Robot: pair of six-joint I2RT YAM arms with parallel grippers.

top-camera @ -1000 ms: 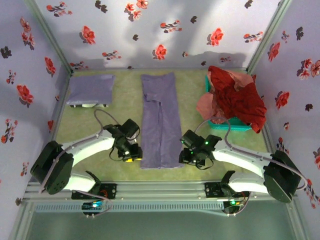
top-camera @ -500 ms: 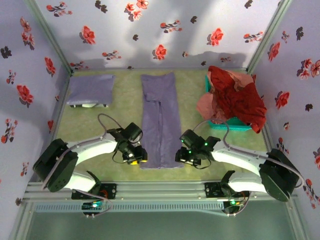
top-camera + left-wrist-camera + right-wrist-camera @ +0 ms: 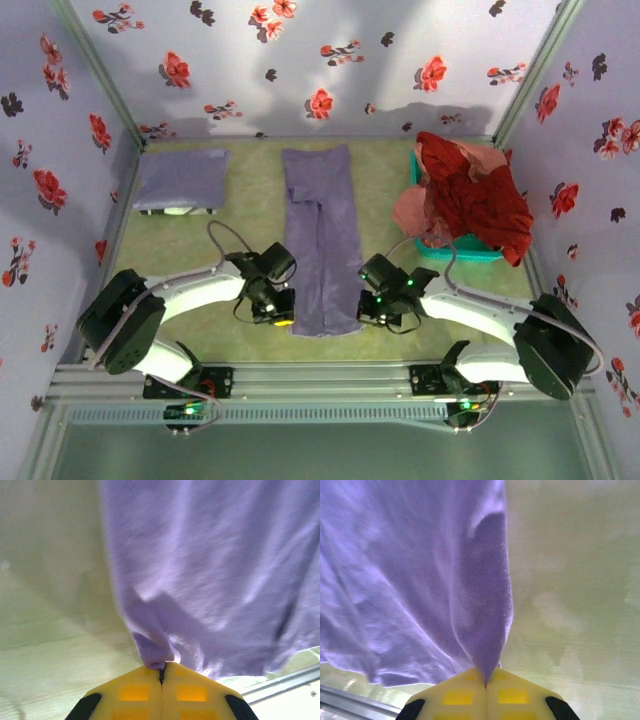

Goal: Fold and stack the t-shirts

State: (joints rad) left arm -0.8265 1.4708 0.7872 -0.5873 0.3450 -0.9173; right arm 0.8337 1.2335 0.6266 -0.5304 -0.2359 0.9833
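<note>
Lavender t-shirt (image 3: 322, 240), lying as a long strip at the centre of the bench (image 3: 245, 215), hem toward the arms. Left tool (image 3: 162, 666) and right tool (image 3: 486, 682), both closed, each pinch a near corner. Risk: thin fabric slipping from either shallow pinch, skewing the fold.

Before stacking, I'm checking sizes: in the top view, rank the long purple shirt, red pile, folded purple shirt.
Largest: long purple shirt and red pile, alike; pile sits nearer camera, so unranked.
Smallest: folded purple shirt.
</note>
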